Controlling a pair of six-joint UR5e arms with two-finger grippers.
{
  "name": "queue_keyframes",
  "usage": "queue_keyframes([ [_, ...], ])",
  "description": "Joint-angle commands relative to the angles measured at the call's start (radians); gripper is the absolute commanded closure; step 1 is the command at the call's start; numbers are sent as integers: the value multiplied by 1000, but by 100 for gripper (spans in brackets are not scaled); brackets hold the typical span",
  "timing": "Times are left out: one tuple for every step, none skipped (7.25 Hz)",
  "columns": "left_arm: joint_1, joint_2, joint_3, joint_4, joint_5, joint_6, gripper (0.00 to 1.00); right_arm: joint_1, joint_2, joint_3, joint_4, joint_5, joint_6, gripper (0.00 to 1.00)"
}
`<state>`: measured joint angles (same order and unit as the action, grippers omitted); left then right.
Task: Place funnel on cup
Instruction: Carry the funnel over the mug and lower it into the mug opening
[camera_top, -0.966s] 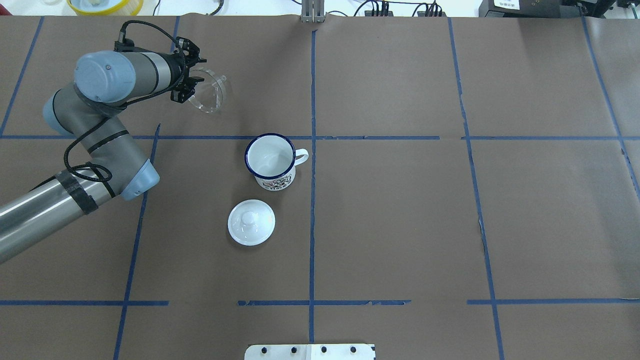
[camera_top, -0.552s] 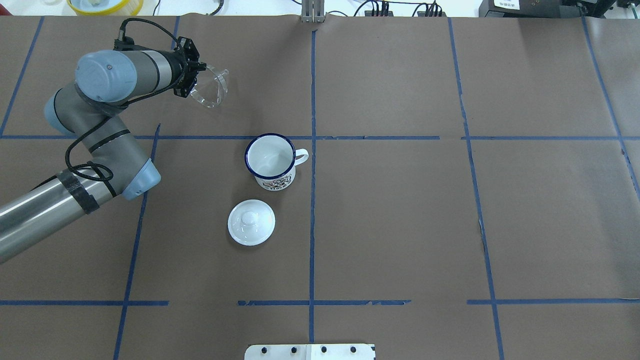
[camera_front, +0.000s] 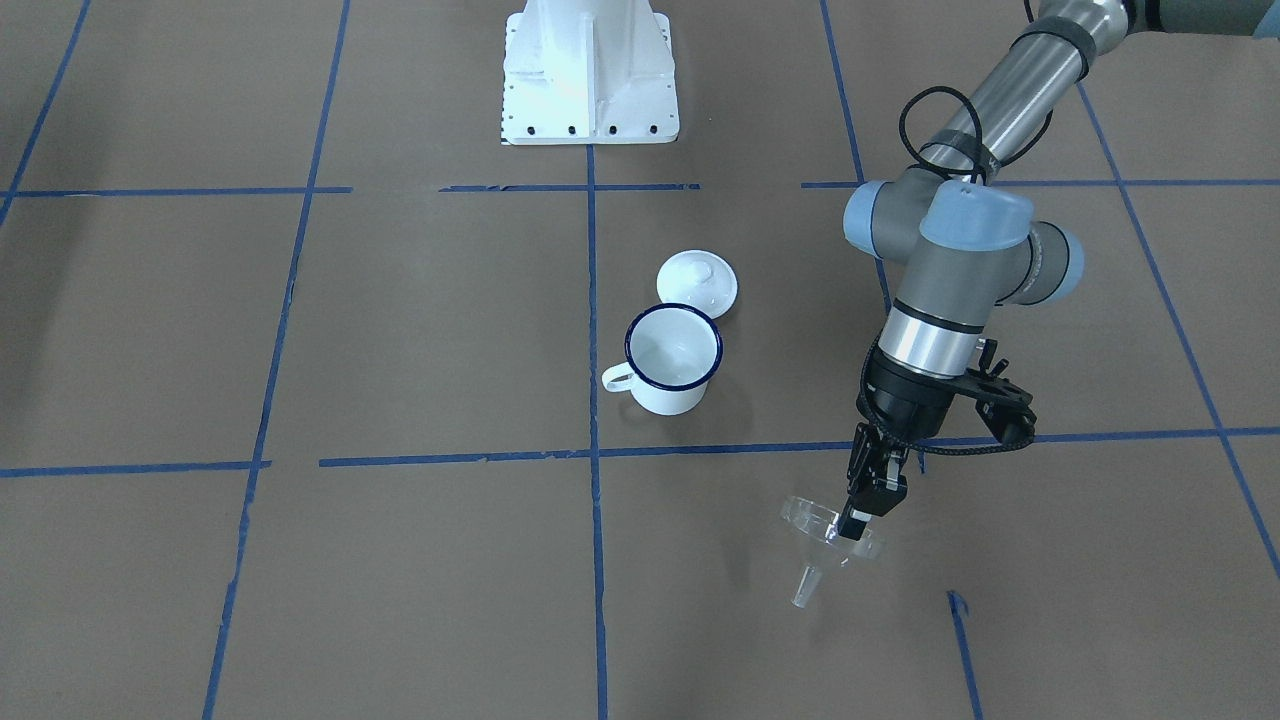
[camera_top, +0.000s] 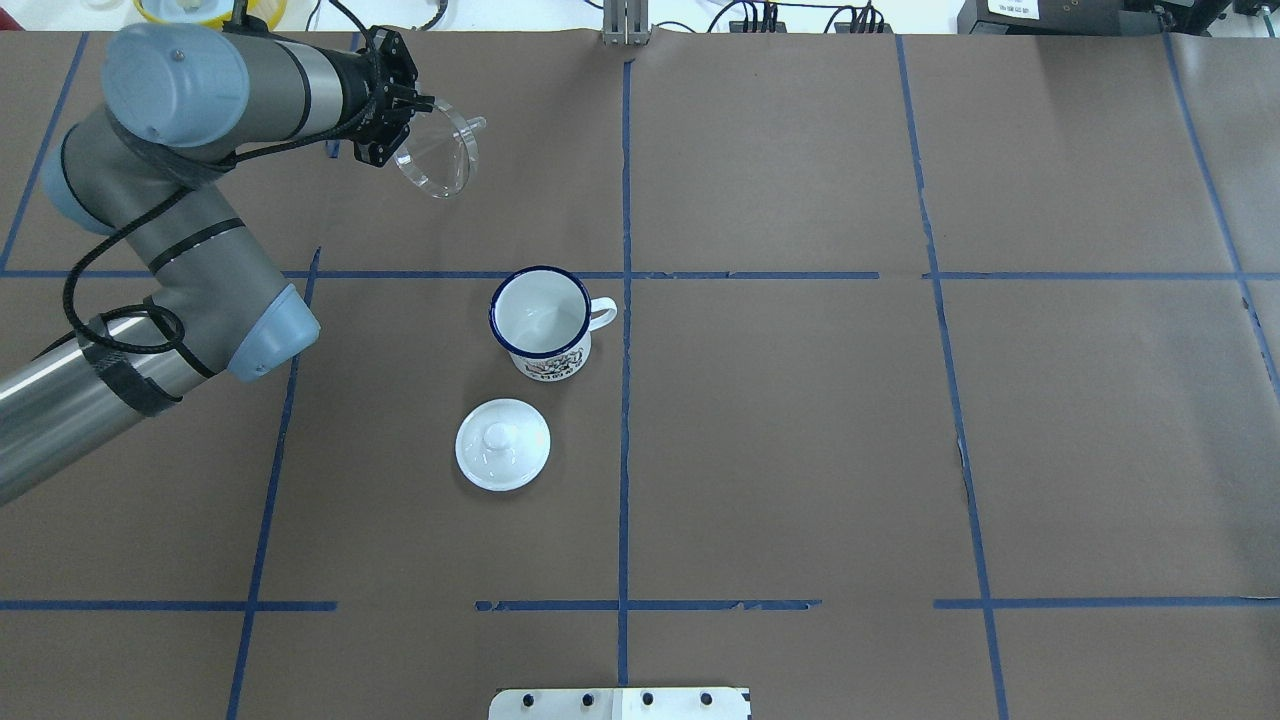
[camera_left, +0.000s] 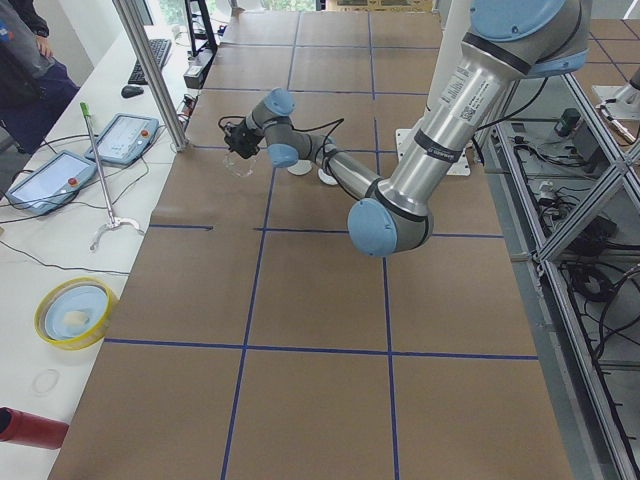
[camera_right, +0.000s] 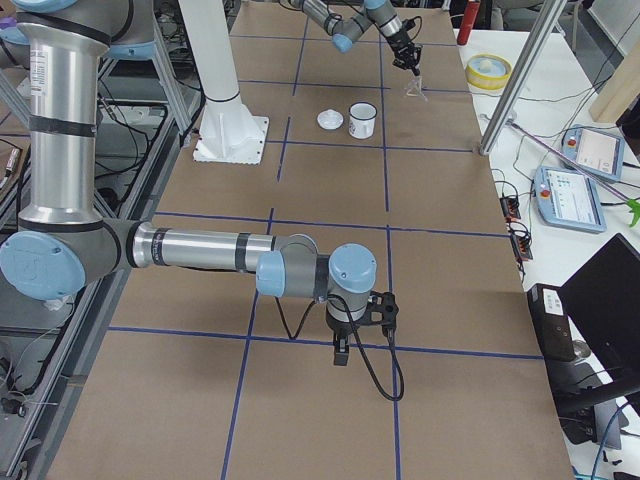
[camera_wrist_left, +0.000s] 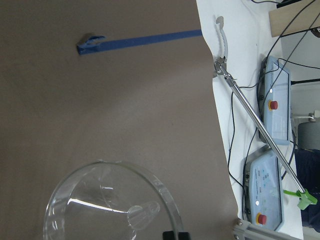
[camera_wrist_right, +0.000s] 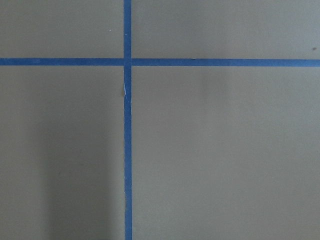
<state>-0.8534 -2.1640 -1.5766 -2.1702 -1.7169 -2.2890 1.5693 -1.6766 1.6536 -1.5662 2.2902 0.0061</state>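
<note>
The grab looks done: the left hand (camera_top: 408, 130) is pinched closed on the rim of the funnel (camera_top: 440, 155), which seems to hang clear of the surface (camera_top: 800, 450) near its far left corner. Carrying and setting down are left to do. The cup (camera_top: 540, 318) stands upright and open near the middle of the surface, well apart from the funnel, with the lid (camera_top: 503, 444) just beside it. The funnel's axis leans: its spout points down and toward the far edge, and its mouth tips back toward the robot. I'd say it needs levelling. The right hand (camera_right: 340, 352) is open.
</note>
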Motion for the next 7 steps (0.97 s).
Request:
queue_keyframes([
  [-4,-69,-221,444,-59,129,100,0,0,0,0,0,0,0],
  [-3,-144,-227,636,-107,181,100,0,0,0,0,0,0,0],
  [0,-225,-230,803,-131,225,100,0,0,0,0,0,0,0],
  [23,-288,-200,908,-142,252,100,0,0,0,0,0,0,0],
  [63,-374,-141,1032,-144,325,100,0,0,0,0,0,0,0],
  [91,-439,-52,1081,-145,363,100,0,0,0,0,0,0,0],
  [102,-494,69,1090,-154,403,100,0,0,0,0,0,0,0],
])
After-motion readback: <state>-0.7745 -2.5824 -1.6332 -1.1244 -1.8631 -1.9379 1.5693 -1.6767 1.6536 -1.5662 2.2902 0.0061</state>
